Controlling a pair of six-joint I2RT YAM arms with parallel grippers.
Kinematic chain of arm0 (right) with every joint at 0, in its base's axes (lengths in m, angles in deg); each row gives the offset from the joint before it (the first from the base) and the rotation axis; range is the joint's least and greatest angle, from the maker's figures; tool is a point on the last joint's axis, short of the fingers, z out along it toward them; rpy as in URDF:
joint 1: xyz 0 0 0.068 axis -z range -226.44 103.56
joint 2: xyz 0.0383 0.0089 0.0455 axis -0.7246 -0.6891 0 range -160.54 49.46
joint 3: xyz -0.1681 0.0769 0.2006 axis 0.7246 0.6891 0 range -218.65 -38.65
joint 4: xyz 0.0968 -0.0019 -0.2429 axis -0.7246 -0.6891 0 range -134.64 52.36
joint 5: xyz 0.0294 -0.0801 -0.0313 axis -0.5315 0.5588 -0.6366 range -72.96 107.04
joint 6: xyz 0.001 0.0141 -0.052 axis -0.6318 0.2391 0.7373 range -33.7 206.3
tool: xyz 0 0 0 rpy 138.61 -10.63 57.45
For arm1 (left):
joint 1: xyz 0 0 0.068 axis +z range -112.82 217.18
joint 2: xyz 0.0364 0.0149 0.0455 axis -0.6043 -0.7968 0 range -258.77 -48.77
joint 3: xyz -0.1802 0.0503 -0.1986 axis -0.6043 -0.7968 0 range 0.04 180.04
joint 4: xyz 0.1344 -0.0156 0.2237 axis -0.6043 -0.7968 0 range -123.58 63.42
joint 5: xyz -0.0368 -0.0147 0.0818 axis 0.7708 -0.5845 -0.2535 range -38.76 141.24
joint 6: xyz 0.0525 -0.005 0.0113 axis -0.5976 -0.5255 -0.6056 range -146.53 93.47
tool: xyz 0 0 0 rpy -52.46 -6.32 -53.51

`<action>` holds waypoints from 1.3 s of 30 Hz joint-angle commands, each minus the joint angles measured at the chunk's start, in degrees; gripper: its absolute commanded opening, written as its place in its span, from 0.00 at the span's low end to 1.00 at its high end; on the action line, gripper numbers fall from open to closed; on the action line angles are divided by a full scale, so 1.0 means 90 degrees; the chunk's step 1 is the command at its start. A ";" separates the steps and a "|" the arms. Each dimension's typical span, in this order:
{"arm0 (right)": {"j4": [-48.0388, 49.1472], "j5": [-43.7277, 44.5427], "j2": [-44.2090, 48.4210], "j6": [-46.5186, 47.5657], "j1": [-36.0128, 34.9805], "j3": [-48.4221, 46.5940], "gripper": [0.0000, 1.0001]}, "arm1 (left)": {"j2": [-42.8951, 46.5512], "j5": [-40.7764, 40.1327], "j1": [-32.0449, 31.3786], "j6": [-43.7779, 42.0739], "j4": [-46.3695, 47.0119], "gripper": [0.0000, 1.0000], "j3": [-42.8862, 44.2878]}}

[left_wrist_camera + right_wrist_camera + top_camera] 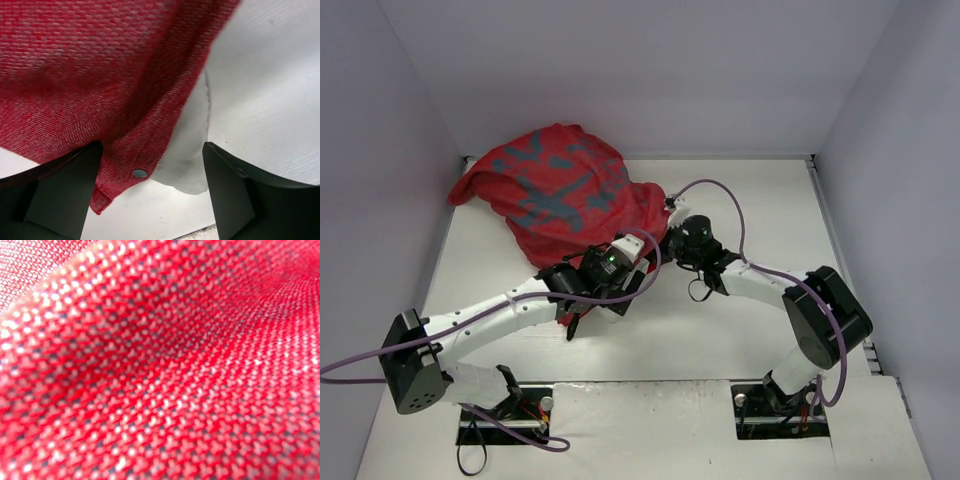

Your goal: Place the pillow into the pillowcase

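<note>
White walls box in my table. The pillowcase lies bunched at far left, bluish-patched side up. My left gripper stands spread wide, straddling its near hem. My right gripper is pressed together against the cloth; I can't tell if it pinches any. A corner of the pillow peeks from under that hem, beside a snap.

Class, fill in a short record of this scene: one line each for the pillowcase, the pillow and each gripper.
pillowcase: red, bunched in a mound, bluish patches facing up
pillow: white corner showing from under the red hem
left gripper: open, fingers either side of that hem
right gripper: shut, at the pillowcase's right side; any hold is hidden
</note>
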State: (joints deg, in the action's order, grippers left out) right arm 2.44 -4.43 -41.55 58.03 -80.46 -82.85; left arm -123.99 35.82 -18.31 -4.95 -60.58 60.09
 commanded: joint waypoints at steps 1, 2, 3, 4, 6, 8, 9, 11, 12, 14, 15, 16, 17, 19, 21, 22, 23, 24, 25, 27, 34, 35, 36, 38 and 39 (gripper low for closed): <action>0.0704 0.0130 0.0443 0.0095 0.0108 -0.0333 0.03 | 0.0097 -0.0483 0.0217 0.0189 0.0125 0.78 0.0261; 0.0704 0.0111 0.0443 0.0104 0.0108 -0.0323 0.03 | 0.0077 -0.0494 0.0247 0.0238 0.0125 0.78 0.0280; 0.0704 0.0111 0.0453 0.0095 0.0108 -0.0303 0.03 | 0.0067 -0.0513 0.0286 0.0268 0.0135 0.78 0.0290; 0.0704 0.0091 0.0463 0.0094 0.0108 -0.0293 0.02 | 0.0038 -0.0494 0.0325 0.0287 0.0145 0.78 0.0310; 0.0694 0.0101 0.0482 0.0075 0.0118 -0.0293 0.02 | -0.0021 -0.0464 0.0403 0.0307 0.0154 0.77 0.0388; 0.0694 0.0101 0.0473 0.0075 0.0128 -0.0303 0.02 | -0.0070 -0.0358 0.0471 0.0278 0.0155 0.73 0.0456; 0.0694 0.0101 0.0453 0.0075 0.0128 -0.0322 0.01 | -0.0109 -0.0318 0.0491 0.0268 0.0164 0.68 0.0485; 0.0694 0.0081 0.0434 0.0085 0.0128 -0.0352 0.00 | -0.0128 -0.0182 0.0501 0.0229 0.0155 0.41 0.0602; 0.0694 0.0072 0.0424 0.0075 0.0128 -0.0362 0.00 | -0.0119 -0.0133 0.0501 0.0229 0.0145 0.28 0.0642; 0.0694 0.0110 0.0414 0.0075 0.0128 -0.0362 0.00 | -0.0031 0.0265 0.0501 0.0180 0.0135 0.00 0.0768; 0.0694 0.0130 0.0414 0.0075 0.0128 -0.0362 0.00 | 0.0047 0.0452 0.0472 0.0151 0.0116 0.00 0.0982; 0.0684 0.0159 0.0414 0.0065 0.0128 -0.0371 0.00 | 0.0086 0.0705 0.0443 0.0151 0.0038 0.00 0.1109; 0.0684 0.0227 0.0414 0.0065 0.0128 -0.0400 0.00 | 0.0115 0.0978 0.0404 0.0286 -0.0040 0.00 0.1275; 0.0674 0.0267 0.0385 0.0085 0.0118 -0.0469 0.00 | 0.0087 0.2002 0.0179 0.0559 -0.0167 0.00 0.1880; 0.0645 0.0354 0.0326 0.0094 0.0108 -0.0605 0.00 | -0.0040 0.3016 0.0043 0.1077 -0.0119 0.00 0.2145; 0.0645 0.0432 0.0297 0.0094 0.0079 -0.0645 0.00 | -0.0118 0.3244 -0.0103 0.1156 -0.0129 0.00 0.2339; 0.0645 0.0491 0.0268 0.0123 0.0060 -0.0732 0.00 | -0.0196 0.3440 -0.0134 0.1195 -0.0129 0.00 0.2409; 0.0635 0.0627 0.0200 0.0133 0.0040 -0.0771 0.00 | -0.0303 0.3597 -0.0153 0.1205 -0.0148 0.00 0.2448; 0.0645 0.0667 0.0170 0.0134 0.0001 -0.0820 0.00 | -0.0324 0.3772 -0.0163 0.1205 -0.0148 0.00 0.2468; 0.0635 0.0696 0.0063 0.0143 -0.0009 -0.0947 0.00 | -0.0266 0.3687 -0.0153 0.1186 -0.0148 0.00 0.2429; 0.0664 0.1583 -0.0357 0.0094 -0.0292 -0.1367 0.00 | -0.1055 0.4397 -0.0817 0.0904 -0.0138 0.00 0.2692; 0.0664 0.1643 -0.0425 0.0104 -0.0350 -0.1377 0.00 | -0.1105 0.4457 -0.0808 0.0893 -0.0148 0.00 0.2741; 0.0664 0.1644 -0.0455 0.0075 -0.0360 -0.1377 0.00 | -0.1086 0.4293 -0.0769 0.0873 -0.0158 0.00 0.2703; 0.0664 0.1615 -0.0426 0.0075 -0.0380 -0.1271 0.00 | -0.0843 0.3795 -0.0506 0.0970 -0.0158 0.23 0.2450; 0.0664 0.1605 -0.0397 0.0104 -0.0380 -0.1144 0.00 | -0.0745 0.3629 -0.0418 0.1048 -0.0158 0.46 0.2381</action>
State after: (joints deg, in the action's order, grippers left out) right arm 0.29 8.51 -46.42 59.54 -82.62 -90.85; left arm -136.08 65.40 -22.72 2.55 -65.52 80.22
